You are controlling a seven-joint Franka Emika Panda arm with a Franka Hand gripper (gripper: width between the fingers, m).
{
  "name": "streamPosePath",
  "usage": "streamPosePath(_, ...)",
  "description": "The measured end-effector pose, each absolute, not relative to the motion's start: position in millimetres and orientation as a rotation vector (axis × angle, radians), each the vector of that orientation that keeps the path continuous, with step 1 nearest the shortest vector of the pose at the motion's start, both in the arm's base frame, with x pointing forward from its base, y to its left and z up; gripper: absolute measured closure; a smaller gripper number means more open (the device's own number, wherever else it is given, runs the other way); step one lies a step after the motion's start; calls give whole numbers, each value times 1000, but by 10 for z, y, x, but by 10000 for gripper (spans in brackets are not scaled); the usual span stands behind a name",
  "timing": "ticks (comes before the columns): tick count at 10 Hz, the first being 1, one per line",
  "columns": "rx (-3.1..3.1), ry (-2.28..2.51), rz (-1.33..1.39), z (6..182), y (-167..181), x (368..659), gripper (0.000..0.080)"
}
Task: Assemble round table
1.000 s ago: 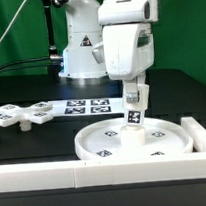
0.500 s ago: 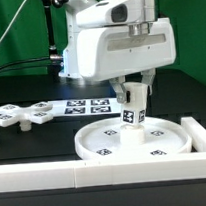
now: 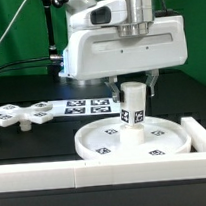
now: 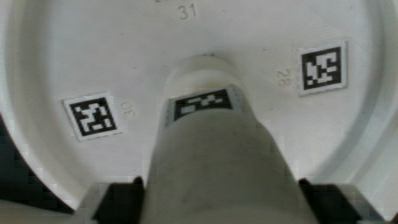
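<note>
Currently claw (image 3: 136, 85) is clamped on the upper end of the short thick post (image 3: 133, 114). In wrist view, dark fingers (image 4: 121, 196) press both sides of it, jaws only as wide as the post. Post stands upright, long axis vertical, bottom end on the middle of the round disc (image 3: 90, 142), top end up in the claw. Disc lies flat on black tabletop (image 3: 34, 144), just behind white border wall (image 3: 57, 175). Cross-shaped piece (image 3: 22, 115) lies flat, well apart, toward the exterior view's left.

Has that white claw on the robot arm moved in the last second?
Yes. The white two-finger gripper has turned on the spot, gripping the short thick white post, staying above the large rimmed white disc's middle.
</note>
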State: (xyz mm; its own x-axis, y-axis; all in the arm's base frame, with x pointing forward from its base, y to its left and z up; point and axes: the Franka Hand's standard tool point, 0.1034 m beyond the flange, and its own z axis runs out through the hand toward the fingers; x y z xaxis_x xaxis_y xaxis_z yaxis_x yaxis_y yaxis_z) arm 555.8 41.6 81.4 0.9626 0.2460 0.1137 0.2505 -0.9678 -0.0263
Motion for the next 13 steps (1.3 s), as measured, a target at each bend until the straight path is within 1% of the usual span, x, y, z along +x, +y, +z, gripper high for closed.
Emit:
streamPosePath(2,-3079,-184,-166,813,403,5559,390)
streamPosePath(7,-2960,687,-149,799,361,5545,390)
streamPosePath(9,-2865,963,-128,796,350,5540,390)
streamPosePath(11,-2738,1238,-101,792,358,5534,390)
streamPosePath(13,-2647,1402,-83,792,395,5530,390)
